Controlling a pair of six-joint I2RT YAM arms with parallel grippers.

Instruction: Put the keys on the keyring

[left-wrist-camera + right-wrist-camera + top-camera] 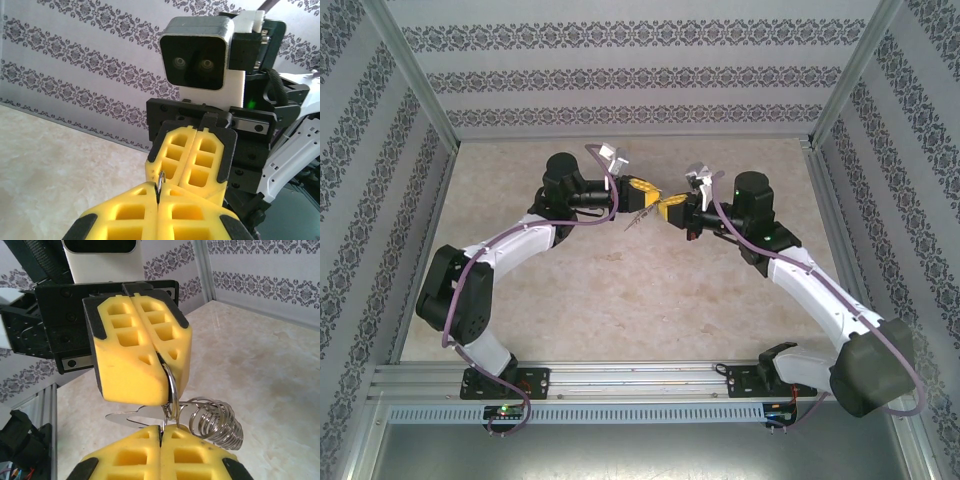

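Observation:
My two grippers meet tip to tip above the middle of the table, the left gripper (pixel 648 194) and the right gripper (pixel 663 207) both shut. The keyring (pixel 171 385) hangs between them. In the right wrist view its large silver ring runs up into the left gripper's shut fingers (pixel 135 365). A bunch of small silver rings (pixel 220 424) hangs to the right, and a flat grey loop (pixel 131 415) sticks out left. A thin metal end goes into the slit of my right gripper (pixel 161 429). In the left wrist view a sliver of ring (pixel 160 180) pokes from my left gripper (pixel 158 192). The keys are hidden.
The beige marble-look table (pixel 620 290) lies under both arms. Patterned walls (pixel 620 80) close in the back and both sides. An aluminium rail (pixel 640 378) carrying the arm bases runs along the near edge.

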